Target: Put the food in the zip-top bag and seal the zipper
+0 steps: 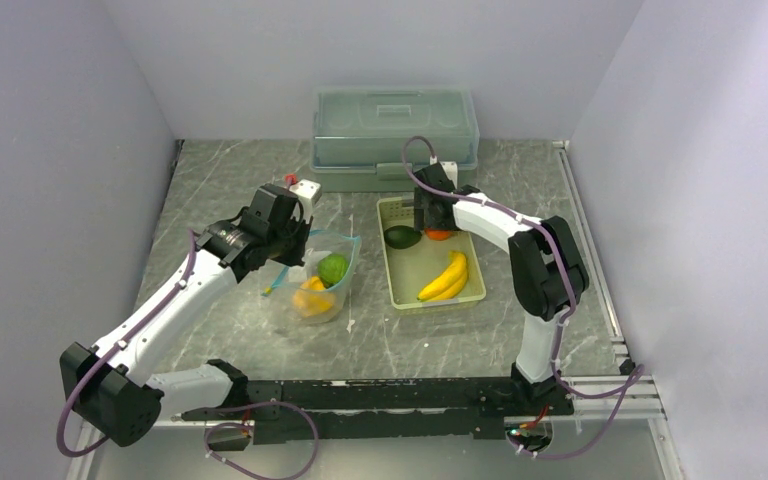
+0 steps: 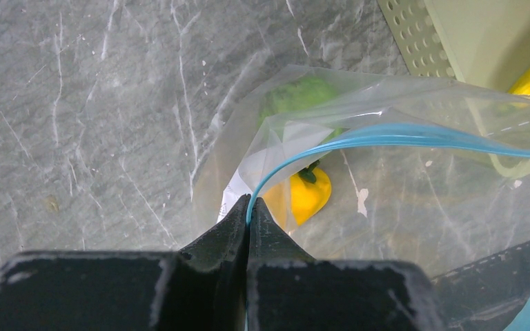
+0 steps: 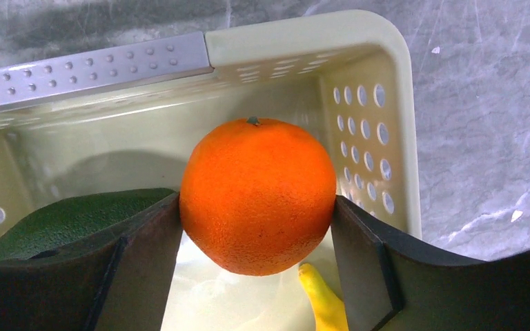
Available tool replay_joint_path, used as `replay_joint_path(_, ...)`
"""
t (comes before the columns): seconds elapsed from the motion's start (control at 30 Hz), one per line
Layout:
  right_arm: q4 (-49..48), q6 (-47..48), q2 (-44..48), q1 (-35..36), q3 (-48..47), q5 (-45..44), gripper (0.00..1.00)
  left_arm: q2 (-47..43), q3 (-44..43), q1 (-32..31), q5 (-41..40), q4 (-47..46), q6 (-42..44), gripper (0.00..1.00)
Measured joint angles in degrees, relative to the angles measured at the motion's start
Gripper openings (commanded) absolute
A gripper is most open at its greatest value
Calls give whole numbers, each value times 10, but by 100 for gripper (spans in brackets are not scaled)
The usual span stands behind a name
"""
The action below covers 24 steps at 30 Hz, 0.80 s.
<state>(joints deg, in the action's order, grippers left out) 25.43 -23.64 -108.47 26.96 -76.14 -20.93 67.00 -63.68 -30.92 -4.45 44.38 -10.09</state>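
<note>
The clear zip-top bag (image 1: 320, 285) stands open left of the basket, with the light green fruit (image 1: 333, 268) and the yellow pepper (image 1: 310, 297) inside. My left gripper (image 2: 248, 201) is shut on the bag's teal zipper (image 2: 386, 136) at its rim and holds the mouth up. My right gripper (image 3: 257, 207) is closing on the orange ball (image 3: 258, 195), over the far end of the pale green basket (image 1: 475, 295). The avocado (image 1: 402, 237) and the bananas (image 1: 447, 277) lie in the basket. The pepper (image 2: 308, 196) shows through the bag in the left wrist view.
A large translucent green lidded box (image 1: 395, 135) stands at the back, just behind the basket. Grey walls close in the left, right and back. A metal rail (image 1: 590, 250) runs along the table's right edge.
</note>
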Motion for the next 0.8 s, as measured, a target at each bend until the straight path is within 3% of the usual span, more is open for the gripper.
replay_joint_path(0.07, 0, 0, 0, 0, 0, 0, 60, 0, 0, 0, 0, 0, 0, 5)
replay_joint_path(0.17, -2, 0, 3, 0, 3, 0, 54, 0, 0, 0, -1, 0, 0, 5)
replay_joint_path(0.43, -1, 0, 99, 0, 52, 2, 52, 2, -7, 0, -9, 10, 0, 3)
replay_joint_path(0.8, -2, 1, 218, 1, 59, 7, 52, 25, -252, -12, -82, 123, 5, 6)
